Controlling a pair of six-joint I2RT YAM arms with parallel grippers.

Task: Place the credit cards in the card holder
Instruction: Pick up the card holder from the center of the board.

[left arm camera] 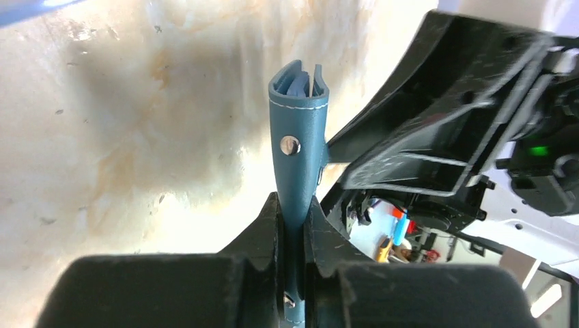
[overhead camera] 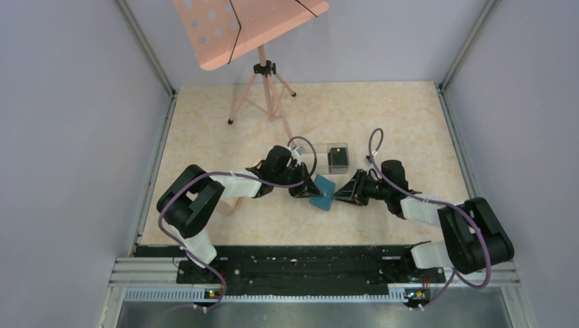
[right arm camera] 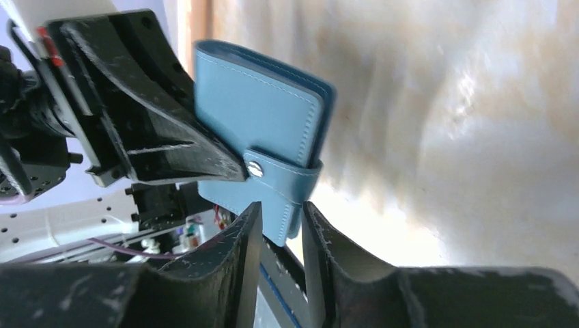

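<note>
Currently the left gripper (left arm camera: 293, 215) is clamped tight on the wallet (left arm camera: 298, 130), holding it edge-up off the table (overhead camera: 410, 123), roughly mid-table and a bit toward the near edge. The right gripper (right arm camera: 280, 229) sits opposite with its jaws narrow, straddling the lower end of the snap tab (right arm camera: 285, 195). Its fingers (right arm camera: 239, 253) are right against the tab, but I can't tell if they actually pinch it. The tab wraps round the wallet's edge, with the stud (right arm camera: 255, 169) showing on it. From the left wrist the wallet is edge-on, lighter blue pockets peeking out at the top. The cards (overhead camera: 337, 161) are a dark stack inside the clear box (overhead camera: 346, 148), on the table just behind the wallet toward the far edge, apart from both grippers. A pink music stand (overhead camera: 263, 89) stands at the far edge, left of centre.
</note>
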